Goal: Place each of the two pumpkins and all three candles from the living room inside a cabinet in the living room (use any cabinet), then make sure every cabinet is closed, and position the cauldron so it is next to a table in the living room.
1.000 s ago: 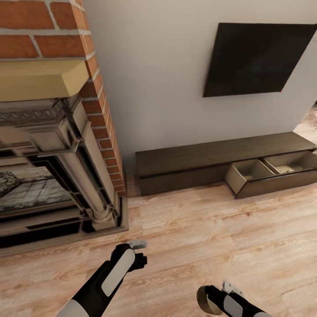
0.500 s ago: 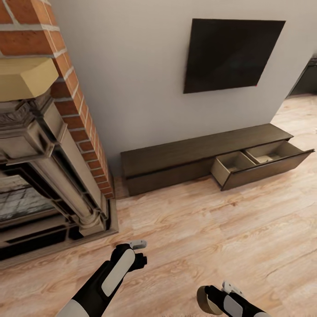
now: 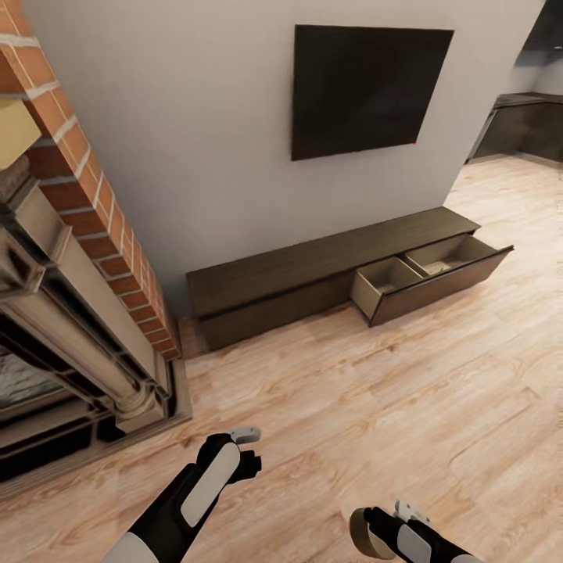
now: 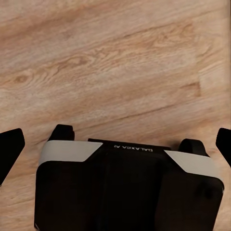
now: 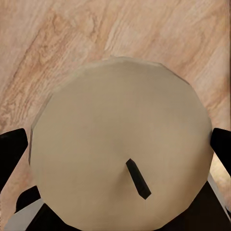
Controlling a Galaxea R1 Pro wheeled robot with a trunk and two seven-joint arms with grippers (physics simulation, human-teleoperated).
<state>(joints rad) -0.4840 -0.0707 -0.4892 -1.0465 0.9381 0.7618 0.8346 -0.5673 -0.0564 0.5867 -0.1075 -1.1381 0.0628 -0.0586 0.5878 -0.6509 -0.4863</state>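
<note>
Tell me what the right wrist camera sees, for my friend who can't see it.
A tan candle with a small dark wick sits gripped in the right hand, seen end-on. Behind it is light wood floor.

Bright, even, sharp simulator render

Fireplace (image 3: 70,344) cut off at the left edge; far drawer (image 3: 450,254) contents too small to tell.

- cabinet (image 3: 313,274) sits against the wall, right under the TV (image 3: 366,87)
- its drawer (image 3: 428,274) sticks out onto the floor (image 3: 352,407)
- fireplace (image 3: 70,313) is left of it
</note>
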